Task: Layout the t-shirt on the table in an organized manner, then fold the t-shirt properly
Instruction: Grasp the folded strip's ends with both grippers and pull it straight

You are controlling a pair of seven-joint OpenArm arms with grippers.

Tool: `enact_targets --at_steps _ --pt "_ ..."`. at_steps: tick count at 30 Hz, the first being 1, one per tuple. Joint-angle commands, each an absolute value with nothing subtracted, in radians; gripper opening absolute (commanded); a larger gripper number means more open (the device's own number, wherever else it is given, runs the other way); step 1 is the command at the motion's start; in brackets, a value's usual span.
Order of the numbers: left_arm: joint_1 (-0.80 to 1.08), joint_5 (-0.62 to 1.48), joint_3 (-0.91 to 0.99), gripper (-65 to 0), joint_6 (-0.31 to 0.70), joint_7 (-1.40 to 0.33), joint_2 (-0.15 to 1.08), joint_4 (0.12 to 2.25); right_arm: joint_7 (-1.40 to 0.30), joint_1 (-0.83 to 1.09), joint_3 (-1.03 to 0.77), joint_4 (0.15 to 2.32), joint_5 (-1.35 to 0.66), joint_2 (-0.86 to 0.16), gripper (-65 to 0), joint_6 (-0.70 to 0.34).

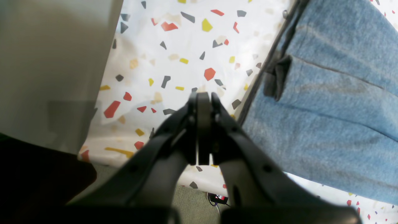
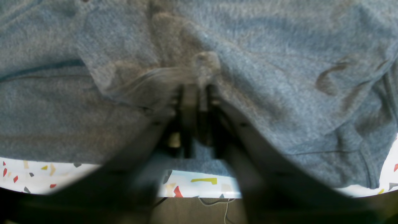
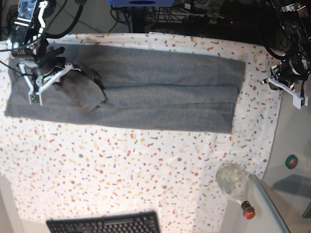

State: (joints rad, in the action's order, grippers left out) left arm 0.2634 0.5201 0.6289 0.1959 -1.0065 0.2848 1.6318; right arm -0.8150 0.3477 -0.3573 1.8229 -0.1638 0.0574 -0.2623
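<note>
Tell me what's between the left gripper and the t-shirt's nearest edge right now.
Only bare speckled table. In the left wrist view the shut left gripper hangs over the cloth, apart from the t-shirt; the base view shows the same bare strip.

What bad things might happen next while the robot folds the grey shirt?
1. The right gripper hovers above the t-shirt beside a bunched flap. If it lifts with cloth snagged, the neat long fold may get pulled crooked.
2. That flap lies rumpled on top, so folding over it might trap a lump.
3. A clear bottle lies near the table edge; a sweeping arm might knock it.
</note>
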Motion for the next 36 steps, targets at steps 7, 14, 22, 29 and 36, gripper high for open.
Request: enact_targets --at_steps 7,14,22,29,36 --pt "0.262 0.524 0.636 -65.0 0.202 -0.993 0.302 1.647 -0.812 0.259 -0.366 1.822 -0.166 0.002 -18.9 -0.263" --pt "0.266 0.524 0.639 -65.0 0.202 -0.993 0.302 1.650 -0.895 0.306 -0.357 1.954 -0.171 0.005 -34.4 -0.266" --pt "0.308 0.524 0.535 -65.0 0.475 -0.993 0.306 1.759 -0.835 0.315 -0.366 1.833 -0.173 0.044 -65.0 -0.268" --pt "0.266 0.532 0.545 -65.0 0.535 -0.993 0.289 1.739 -0.819 0.309 -0.366 1.859 -0.170 0.038 -65.0 -0.268" --pt "0.170 0.529 0.552 -3.0 0.697 -0.992 0.283 1.501 -0.819 0.306 -0.366 1.860 -0.170 0.038 -65.0 -0.268"
